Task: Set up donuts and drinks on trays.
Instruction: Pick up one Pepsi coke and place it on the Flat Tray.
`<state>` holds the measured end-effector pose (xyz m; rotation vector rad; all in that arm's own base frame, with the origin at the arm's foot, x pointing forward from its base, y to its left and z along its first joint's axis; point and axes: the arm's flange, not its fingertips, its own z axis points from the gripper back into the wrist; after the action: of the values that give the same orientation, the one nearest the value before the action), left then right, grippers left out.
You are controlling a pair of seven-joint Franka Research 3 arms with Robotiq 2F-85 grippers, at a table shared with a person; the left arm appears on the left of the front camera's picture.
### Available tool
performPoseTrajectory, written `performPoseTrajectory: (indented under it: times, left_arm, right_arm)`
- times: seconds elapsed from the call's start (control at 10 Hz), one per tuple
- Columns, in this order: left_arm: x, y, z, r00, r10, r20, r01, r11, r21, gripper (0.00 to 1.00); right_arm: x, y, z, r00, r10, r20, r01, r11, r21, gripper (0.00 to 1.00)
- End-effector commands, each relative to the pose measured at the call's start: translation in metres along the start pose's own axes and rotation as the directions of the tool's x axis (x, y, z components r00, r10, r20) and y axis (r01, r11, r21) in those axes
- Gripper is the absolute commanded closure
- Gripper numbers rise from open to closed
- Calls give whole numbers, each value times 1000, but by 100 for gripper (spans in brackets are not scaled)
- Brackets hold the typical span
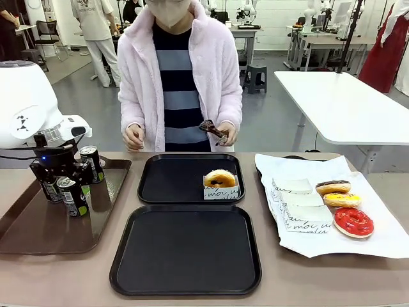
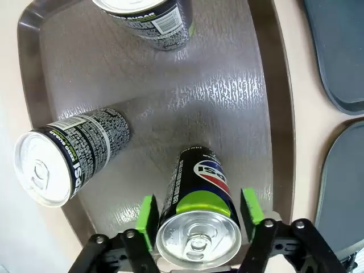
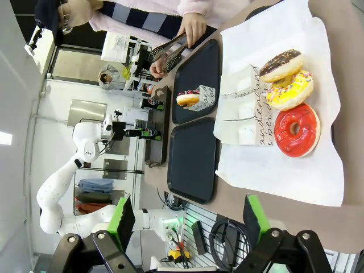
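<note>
My left claw (image 2: 199, 200) hangs down over the brown tray (image 2: 227, 114), fingers apart astride a drink can (image 2: 196, 179) near its rim. My right claw (image 3: 187, 222) is spread wide, high off the worktop (image 3: 350, 142).

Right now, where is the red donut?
In the front view, the red donut lies on the white paper on the robot's right, just nearer the robot than the yellow donut.
</note>
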<state>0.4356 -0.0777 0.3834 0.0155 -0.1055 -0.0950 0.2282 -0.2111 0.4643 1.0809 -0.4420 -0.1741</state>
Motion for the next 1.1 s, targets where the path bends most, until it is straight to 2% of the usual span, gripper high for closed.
performPoseTrajectory:
  times: [0.0, 0.1, 0.3, 0.4, 0.5, 0.7, 0.9, 1.0]
  left_arm:
    - [2, -2, 3, 999, 40, 2, -40, 999, -6, 59]
    - [3, -1, 2, 998, 50, -24, -50, 999, -1, 100]
    - [4, -4, 6, 998, 36, -58, -35, 999, 14, 100]
    - [5, -10, 23, 998, 16, -65, -14, 999, 30, 57]
    - [3, -18, 52, 998, -6, -59, 8, 1000, 30, 57]
    - [-13, -28, 107, 997, -70, 15, 70, 998, 11, 57]
    - [-22, -28, 117, 997, -73, 21, 73, 997, 5, 57]
    - [-12, -31, 109, 998, -58, 10, 58, 998, 24, 57]
  right_arm:
    - [2, 0, -2, 1000, 7, 3, -7, 1000, 19, 0]
    - [2, 0, -2, 1000, 7, 3, -7, 1000, 19, 0]
    - [2, 0, -2, 1000, 7, 3, -7, 1000, 19, 0]
    - [2, 0, -2, 1000, 7, 3, -7, 1000, 19, 0]
    - [2, 0, -2, 1000, 7, 3, -7, 1000, 19, 0]
    - [2, 0, -2, 1000, 7, 3, -7, 1000, 19, 0]
    - [2, 0, -2, 1000, 7, 3, -7, 1000, 19, 0]
    - [2, 0, -2, 1000, 7, 3, -7, 1000, 19, 0]
